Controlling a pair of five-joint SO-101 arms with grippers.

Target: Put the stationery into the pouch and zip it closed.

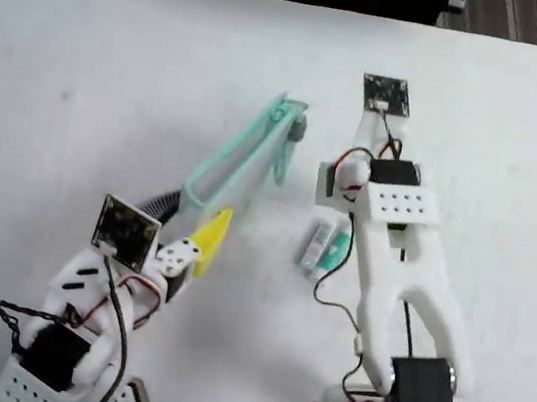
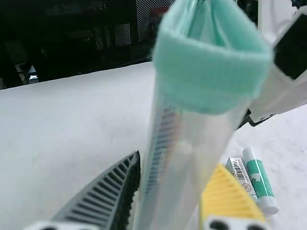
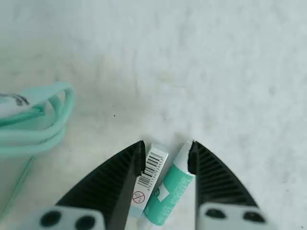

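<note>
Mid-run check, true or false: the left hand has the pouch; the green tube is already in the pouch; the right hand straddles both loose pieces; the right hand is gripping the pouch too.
1. The left hand holds the pouch between its fingers. True.
2. The green tube is already in the pouch. False: it lies on the table beside the barcoded piece.
3. The right hand has one finger on either side of the two loose pieces. True.
4. The right hand is gripping the pouch too. False: it is apart from the pouch, which lies off to one side.
</note>
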